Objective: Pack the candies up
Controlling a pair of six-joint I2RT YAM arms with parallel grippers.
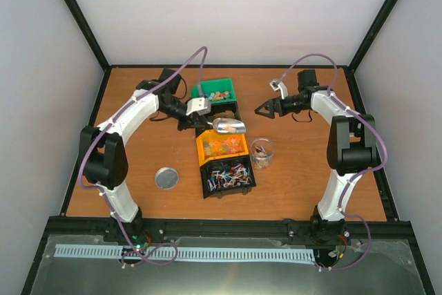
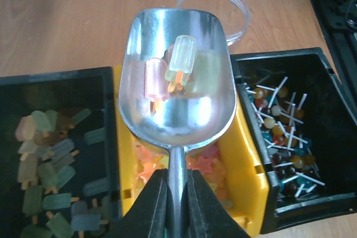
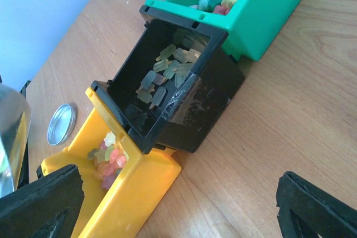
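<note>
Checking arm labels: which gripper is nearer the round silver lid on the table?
Left. The left gripper, holding the scoop, is over the bins just beyond and right of the lid; the right gripper hangs farther right, past the bins.

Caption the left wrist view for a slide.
Left pincer holds a metal scoop carrying popsicle-shaped candies above the yellow bin.

plain white walls (image 1: 235, 12) enclose a brown wooden table (image 1: 311, 184); black corner posts (image 1: 78, 15), perhaps metal, frame them.
</note>
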